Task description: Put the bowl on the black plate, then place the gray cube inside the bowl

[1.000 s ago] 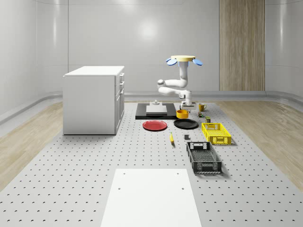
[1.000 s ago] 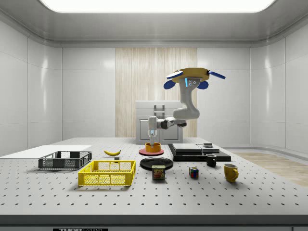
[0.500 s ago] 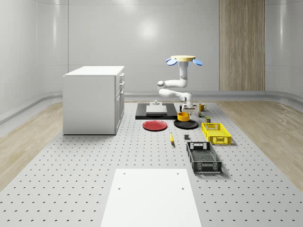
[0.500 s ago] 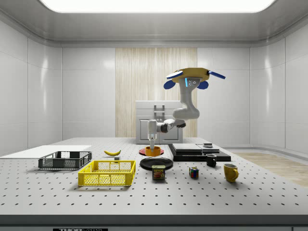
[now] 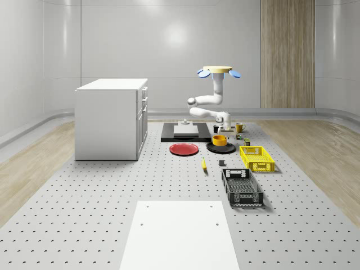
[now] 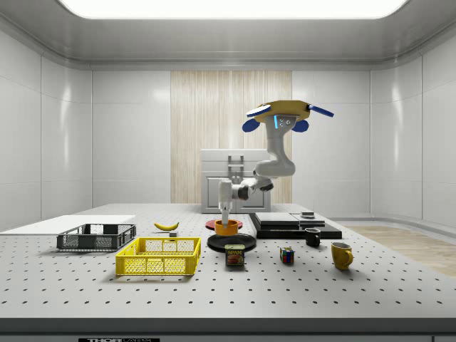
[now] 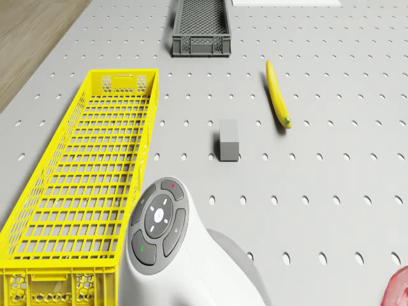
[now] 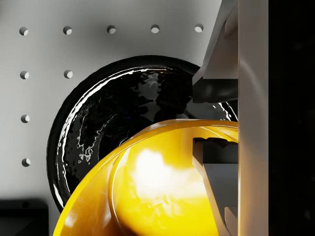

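Observation:
The drone (image 5: 219,70) hovers above the table's far end, just behind the black plate (image 5: 228,148). Its arm reaches down and forward. The gripper (image 5: 220,131) is shut on the rim of the orange bowl (image 5: 219,140), which hangs just over the plate's middle. From the side, the bowl (image 6: 227,227) sits very close above the plate (image 6: 231,241); I cannot tell if they touch. In the wrist view one finger (image 8: 216,91) is outside the bowl (image 8: 147,191) and one inside, with the plate (image 8: 118,113) beneath. The gray cube (image 5: 221,163) (image 7: 229,139) lies on the table in front of the plate.
A red plate (image 5: 184,149) lies beside the black one. A yellow basket (image 5: 257,158), a dark basket (image 5: 242,187) and a banana (image 5: 203,164) lie nearer the front. A white cabinet (image 5: 111,118) stands at the whole-scene view's left. A yellow mug (image 6: 341,254) and a can (image 6: 235,256) are nearby.
The arm has carried the bowl forward and down, from beside the black plate to just over its middle. The drone has stayed in place.

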Available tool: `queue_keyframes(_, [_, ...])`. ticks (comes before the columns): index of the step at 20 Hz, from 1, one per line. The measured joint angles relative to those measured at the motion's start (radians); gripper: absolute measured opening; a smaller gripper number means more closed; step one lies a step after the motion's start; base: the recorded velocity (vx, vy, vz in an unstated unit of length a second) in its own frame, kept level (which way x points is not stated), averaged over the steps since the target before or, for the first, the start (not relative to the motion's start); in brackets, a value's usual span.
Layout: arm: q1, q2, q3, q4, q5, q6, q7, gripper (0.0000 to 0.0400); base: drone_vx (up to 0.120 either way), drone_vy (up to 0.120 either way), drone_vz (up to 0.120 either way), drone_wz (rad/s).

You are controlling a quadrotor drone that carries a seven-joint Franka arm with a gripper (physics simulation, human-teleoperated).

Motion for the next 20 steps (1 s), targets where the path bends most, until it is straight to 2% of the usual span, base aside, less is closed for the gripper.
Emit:
queue_keyframes(7, [-0.013,0.021,-0.051,0.032,-0.052,0.017,-0.011,0.0100,0.000,0.000,0.000,0.000])
queue_keyframes(10, [-0.013,0.028,-0.061,0.038,-0.063,0.017,-0.015,0.0246,0.000,0.000,0.000,0.000])
queue_keyframes(12, [-0.009,0.031,-0.055,0.033,-0.059,0.010,-0.017,0.0307,0.000,0.000,0.020,0.000])
queue_keyframes(16, [0.000,0.035,-0.036,0.019,-0.044,-0.009,-0.020,0.0366,0.010,0.000,0.120,0.000])
queue_keyframes(20, [0.006,0.039,-0.028,0.012,-0.039,-0.020,-0.022,0.0387,0.120,-0.120,0.020,0.000])
